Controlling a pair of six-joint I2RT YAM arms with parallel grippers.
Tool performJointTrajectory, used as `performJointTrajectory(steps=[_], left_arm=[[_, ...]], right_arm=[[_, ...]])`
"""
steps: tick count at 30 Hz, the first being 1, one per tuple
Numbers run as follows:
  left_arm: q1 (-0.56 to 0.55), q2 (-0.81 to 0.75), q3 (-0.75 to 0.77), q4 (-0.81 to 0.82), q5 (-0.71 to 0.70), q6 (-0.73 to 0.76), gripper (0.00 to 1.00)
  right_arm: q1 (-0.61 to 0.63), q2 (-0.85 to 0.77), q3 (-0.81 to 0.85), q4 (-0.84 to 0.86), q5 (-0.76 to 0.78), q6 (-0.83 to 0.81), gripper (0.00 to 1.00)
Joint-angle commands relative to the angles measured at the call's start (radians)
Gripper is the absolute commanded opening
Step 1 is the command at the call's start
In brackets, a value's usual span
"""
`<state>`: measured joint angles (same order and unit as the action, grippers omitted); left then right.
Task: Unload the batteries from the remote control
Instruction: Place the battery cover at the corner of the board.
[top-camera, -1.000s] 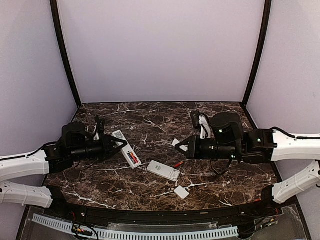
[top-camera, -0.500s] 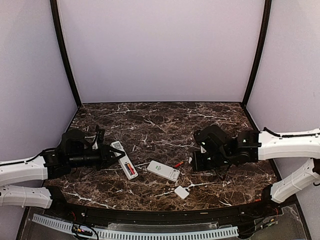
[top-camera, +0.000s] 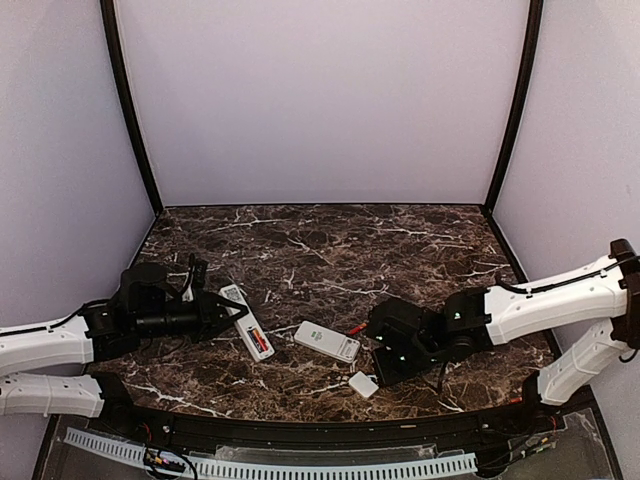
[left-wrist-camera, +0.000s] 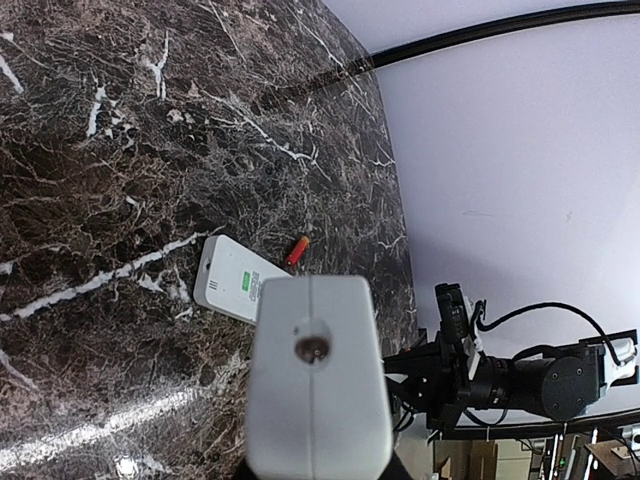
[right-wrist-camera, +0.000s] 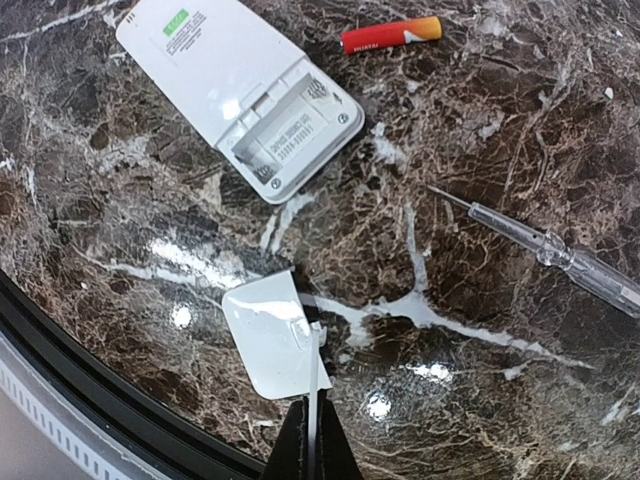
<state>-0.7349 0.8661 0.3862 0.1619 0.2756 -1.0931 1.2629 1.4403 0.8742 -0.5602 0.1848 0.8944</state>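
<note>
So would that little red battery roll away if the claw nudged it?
Probably: the small red cylindrical battery lies on its round side on the glossy marble table. It looks smooth, so likely slippery to pinch.

White flat cover (right-wrist-camera: 265, 340) on dark marble table (right-wrist-camera: 120, 200); clear slim screwdriver (right-wrist-camera: 545, 250) lying flat nearby.

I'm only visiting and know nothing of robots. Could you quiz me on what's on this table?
1. True or false: the battery bay of the lying remote is empty.
2. What lies just ahead of the right gripper? A) a white cover B) a spoon C) a coin
3. Fill in: the loose battery beside that remote is mostly ____ in colour.
Key: 1 true; 2 A; 3 red.
</note>
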Motion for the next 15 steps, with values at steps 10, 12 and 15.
performJointTrajectory(steps=[10, 12, 15], left_arm=[[0.005, -0.043, -0.032, 0.007, -0.004, -0.013, 0.0], [0.005, -0.045, -0.035, 0.008, -0.01, -0.016, 0.0], [0.005, -0.043, -0.04, 0.017, -0.01, -0.019, 0.0]], right_arm=[[0.069, 0.025, 0.013, -0.202, 0.114, 0.153, 0.0], [0.07, 0.03, 0.01, -0.225, 0.123, 0.171, 0.0], [0.07, 0.043, 0.013, -0.238, 0.13, 0.181, 0.0]])
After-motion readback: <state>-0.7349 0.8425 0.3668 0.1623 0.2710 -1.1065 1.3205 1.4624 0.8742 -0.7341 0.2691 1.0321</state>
